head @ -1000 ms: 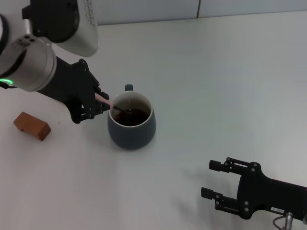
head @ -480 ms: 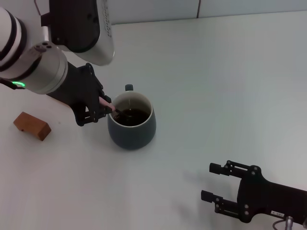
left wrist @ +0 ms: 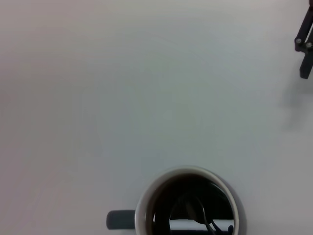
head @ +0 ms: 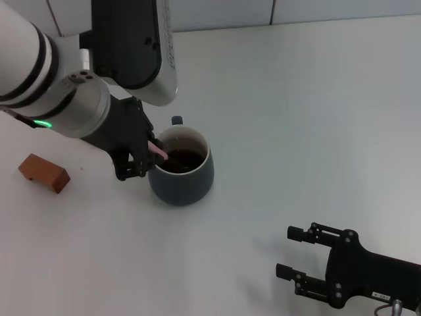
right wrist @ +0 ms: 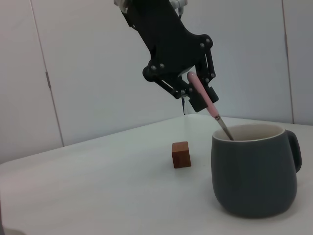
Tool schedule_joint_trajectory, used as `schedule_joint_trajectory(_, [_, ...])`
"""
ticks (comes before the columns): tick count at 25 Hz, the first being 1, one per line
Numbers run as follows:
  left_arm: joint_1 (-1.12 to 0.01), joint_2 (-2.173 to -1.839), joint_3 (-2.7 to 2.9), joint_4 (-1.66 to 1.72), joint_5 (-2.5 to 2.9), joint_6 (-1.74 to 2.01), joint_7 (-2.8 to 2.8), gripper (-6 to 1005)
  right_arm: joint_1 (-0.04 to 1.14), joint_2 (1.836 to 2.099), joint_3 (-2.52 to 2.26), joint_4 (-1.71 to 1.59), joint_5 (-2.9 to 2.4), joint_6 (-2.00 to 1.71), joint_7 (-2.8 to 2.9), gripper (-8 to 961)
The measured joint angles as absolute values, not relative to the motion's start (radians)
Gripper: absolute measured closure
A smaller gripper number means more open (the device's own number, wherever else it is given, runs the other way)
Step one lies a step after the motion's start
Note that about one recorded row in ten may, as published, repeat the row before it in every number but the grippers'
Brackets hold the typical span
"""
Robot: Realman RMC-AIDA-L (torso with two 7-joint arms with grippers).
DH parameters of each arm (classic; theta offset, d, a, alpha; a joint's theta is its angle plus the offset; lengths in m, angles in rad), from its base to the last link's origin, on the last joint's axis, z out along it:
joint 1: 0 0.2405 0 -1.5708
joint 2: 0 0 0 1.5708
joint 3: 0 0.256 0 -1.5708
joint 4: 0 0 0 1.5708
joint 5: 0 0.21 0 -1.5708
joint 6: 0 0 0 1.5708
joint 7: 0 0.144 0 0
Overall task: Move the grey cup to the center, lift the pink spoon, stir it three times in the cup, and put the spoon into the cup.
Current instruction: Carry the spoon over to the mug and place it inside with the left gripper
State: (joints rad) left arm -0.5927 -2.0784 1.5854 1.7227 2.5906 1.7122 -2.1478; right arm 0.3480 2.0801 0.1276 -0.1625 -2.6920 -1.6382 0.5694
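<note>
On the left of the white counter [head: 296,99] lies an orange-brown block [head: 43,172]. Just right of it, the left claw [head: 141,158] is clamped on the pink handle of the pink spoon [head: 158,151], which slants down into the dark liquid of the grey cup [head: 181,174]. Well apart, at the near right, the right claw [head: 293,253] rests low with its fingers spread.
</note>
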Motion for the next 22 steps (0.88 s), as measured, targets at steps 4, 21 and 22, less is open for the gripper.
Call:
schedule_joint_trajectory(4, [-0.601, -2.079, 1.602, 1.717, 2.591, 1.691, -2.161, 851, 0.349, 2.08, 0.126, -0.163, -2.692, -1.639, 0.569, 277])
schedule_joint_trajectory(21, [-0.629, -2.08, 1.604, 1.696, 2.652, 1.732, -2.206, 847, 0.35, 2.08, 0.127, -0.159, -2.692, -1.642, 0.569, 277])
schedule_joint_trajectory(22, [-0.629, -2.08, 1.604, 1.697, 2.648, 1.737, -2.206, 847, 0.351, 2.08, 0.126, -0.158, -2.692, -1.642, 0.569, 277])
